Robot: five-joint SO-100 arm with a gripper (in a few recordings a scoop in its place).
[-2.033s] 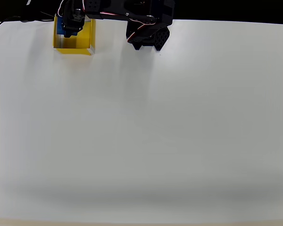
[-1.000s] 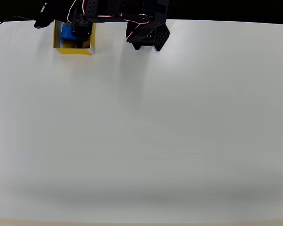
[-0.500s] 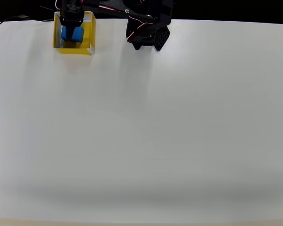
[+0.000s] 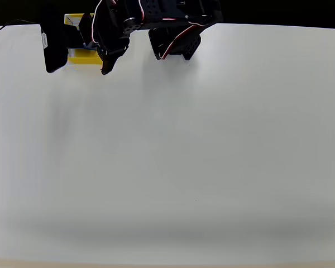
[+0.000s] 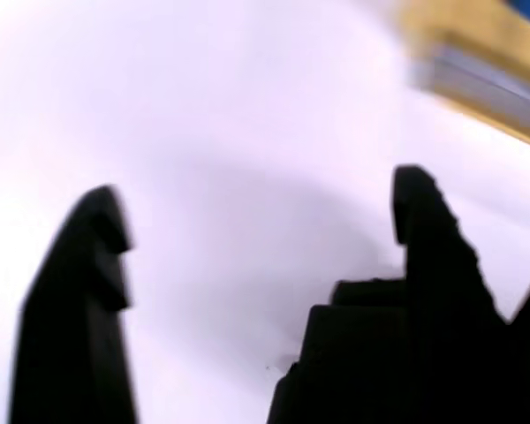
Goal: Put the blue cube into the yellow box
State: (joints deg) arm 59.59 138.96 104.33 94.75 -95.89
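1. The fingers point(image 5: 79, 291) are standing wide apart in the wrist view with only bare white table point(image 5: 203, 115) between them; nothing is being held.
2. The gripper point(image 4: 75, 58) is sitting over the table just in front of the box in the overhead view, with the wrist camera's dark plate left of the box and a finger at its right front corner. Half a second ago it was directly over the box with the cube under it, so it is backing out and lifting away.
3. The cube point(image 5: 526, 7) is showing as a thin blue sliver at the top right edge of the wrist view, behind the box's front wall, so it is lying inside the box. In the overhead view the gripper is covering that spot and I cannot make the cube out.
4. The box point(image 4: 81, 54) is staying at the top left of the table, near the arm base point(image 4: 176, 42); no shift against the earlier frames that I can see.
5. The wrist view is blurring, which fits an arm in motion.
6. Judgement: the release is done, the cube is in the box, and the task is looking complete; only the retreat is left.
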